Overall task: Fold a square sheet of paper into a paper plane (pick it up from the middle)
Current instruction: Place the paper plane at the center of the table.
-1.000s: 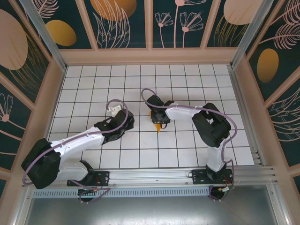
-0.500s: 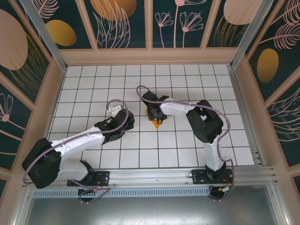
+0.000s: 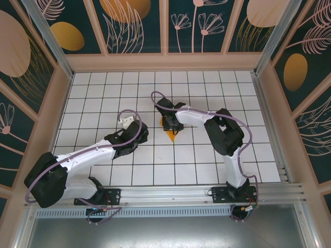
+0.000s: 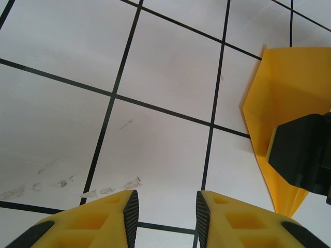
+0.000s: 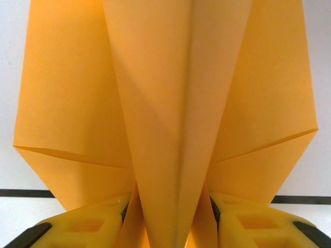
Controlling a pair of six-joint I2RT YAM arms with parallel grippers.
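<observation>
Risk: folds spring open if slackened; right gripper (image 5: 168, 209) straddles centre keel of paper plane (image 5: 165, 103), grip indeterminate; left gripper (image 4: 167, 209) spread, empty.

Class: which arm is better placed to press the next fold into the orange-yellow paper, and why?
Probably right. The right end effector sits over the folded orange-yellow paper plane, fingers either side of its raised centre crease. The left end effector hangs open over bare white tile, apart from the paper.
</observation>
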